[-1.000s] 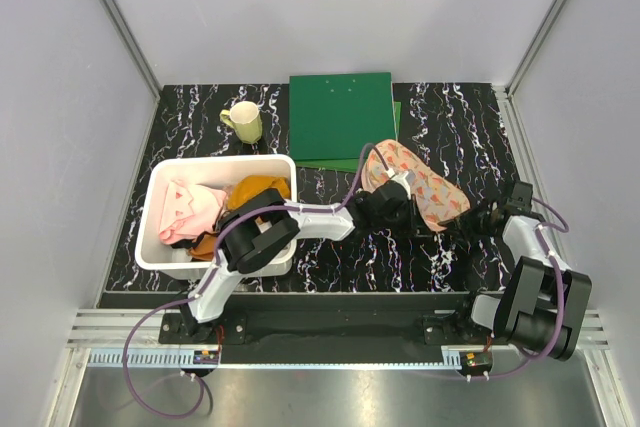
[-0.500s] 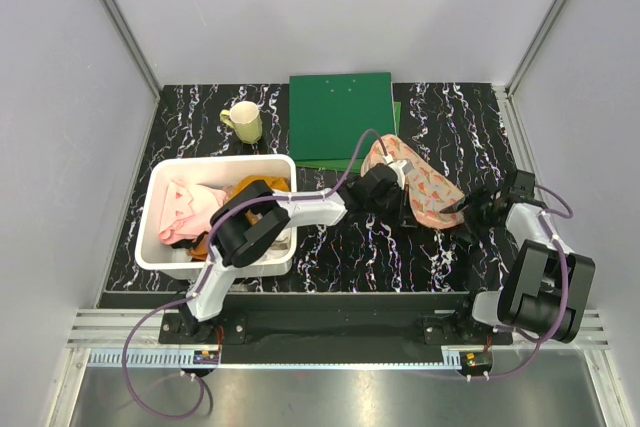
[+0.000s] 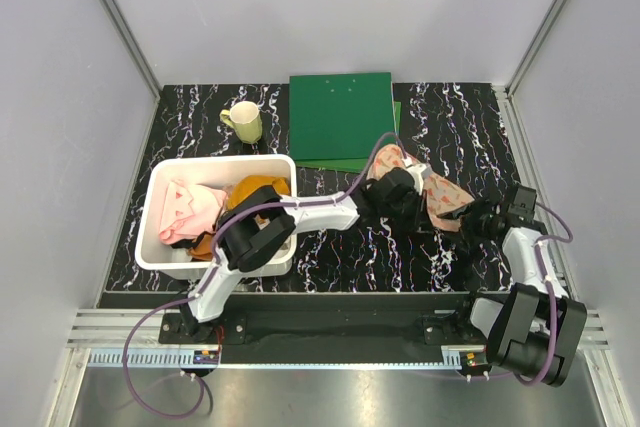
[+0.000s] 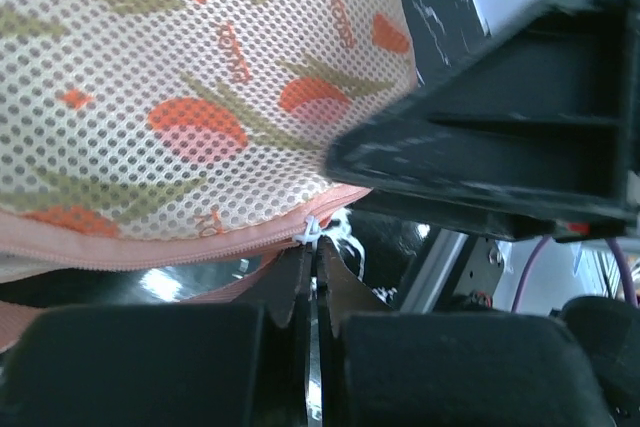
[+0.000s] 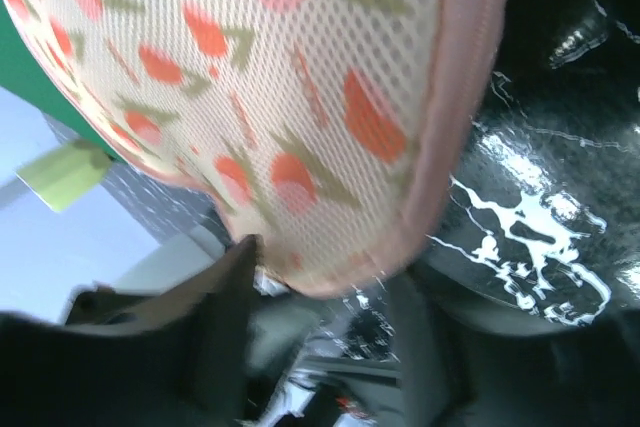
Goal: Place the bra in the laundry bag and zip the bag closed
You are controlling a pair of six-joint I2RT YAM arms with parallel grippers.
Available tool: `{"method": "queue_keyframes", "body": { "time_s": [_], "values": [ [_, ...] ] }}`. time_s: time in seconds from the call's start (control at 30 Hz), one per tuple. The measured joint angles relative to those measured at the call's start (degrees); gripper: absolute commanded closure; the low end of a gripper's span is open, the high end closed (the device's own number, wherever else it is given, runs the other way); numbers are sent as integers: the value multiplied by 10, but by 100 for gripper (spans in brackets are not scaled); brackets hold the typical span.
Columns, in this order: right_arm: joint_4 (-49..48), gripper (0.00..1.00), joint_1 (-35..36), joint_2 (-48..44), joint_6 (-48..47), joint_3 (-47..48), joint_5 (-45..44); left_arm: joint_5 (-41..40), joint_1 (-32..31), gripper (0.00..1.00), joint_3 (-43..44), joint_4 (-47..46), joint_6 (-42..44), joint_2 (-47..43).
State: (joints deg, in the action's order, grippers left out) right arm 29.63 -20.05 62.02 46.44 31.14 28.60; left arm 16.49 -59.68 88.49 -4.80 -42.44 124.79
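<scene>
The laundry bag [image 3: 443,197], cream mesh with red-and-green motifs and a pink zipper edge, lies right of centre on the black marbled table. My left gripper [image 3: 408,187] is at its left side. In the left wrist view the left gripper [image 4: 311,252] is shut on the small white zipper pull [image 4: 312,231], on the pink zipper under the laundry bag [image 4: 170,97]. My right gripper [image 3: 482,215] is at the bag's right end. The right wrist view shows the right gripper [image 5: 330,297] open, with the edge of the laundry bag [image 5: 280,77] just beyond its fingertips. The bra is hidden.
A white bin [image 3: 152,250] at the left holds a pale pink cloth [image 3: 188,209] and an orange garment [image 3: 258,190]. A yellow-green mug [image 3: 243,122] and a green folder [image 3: 340,115] stand at the back. Grey walls close in the table on three sides.
My right gripper has opened and let go of the bag's right end. My left gripper has risen slightly, still shut on the zipper pull, and the bag now sits lower and further right.
</scene>
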Motion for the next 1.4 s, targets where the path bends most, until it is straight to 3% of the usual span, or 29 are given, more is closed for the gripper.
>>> {"method": "queue_keyframes", "body": {
  "time_s": [0.07,0.13,0.23,0.43,0.67,0.7,0.77,0.8,0.83,0.93,1.07,1.2,1.4],
  "values": [
    [-4,77,0,7,20,-7,-1,0,-12,100,0,5,0,0],
    [-7,89,0,25,34,-10,-7,0,-19,100,0,10,0,0],
    [-11,100,-1,49,44,-10,-7,-3,-21,100,-6,12,5,0],
    [-13,100,2,74,22,-9,-9,8,4,100,-73,-24,9,-13],
    [-15,100,-3,88,-29,10,-9,17,82,100,-136,-8,42,-60],
    [-13,98,-5,93,-38,18,-11,16,92,100,-142,-3,50,-68],
    [-9,84,-8,109,-62,40,-11,18,100,100,-144,3,57,-75],
    [-3,75,-8,119,-75,54,-11,20,102,100,-144,4,58,-76],
    [1,59,-8,129,-83,66,-10,23,101,100,-144,3,58,-76],
    [6,40,-11,157,-110,101,-6,27,85,100,-143,6,57,-76],
    [22,23,-17,142,-122,104,-3,26,54,100,-122,21,43,-75],
    [78,22,-17,70,-130,104,-3,26,26,100,-81,16,23,-67],
    [117,30,-17,-40,-103,88,30,26,13,100,-43,13,4,-47]
  ]
}}
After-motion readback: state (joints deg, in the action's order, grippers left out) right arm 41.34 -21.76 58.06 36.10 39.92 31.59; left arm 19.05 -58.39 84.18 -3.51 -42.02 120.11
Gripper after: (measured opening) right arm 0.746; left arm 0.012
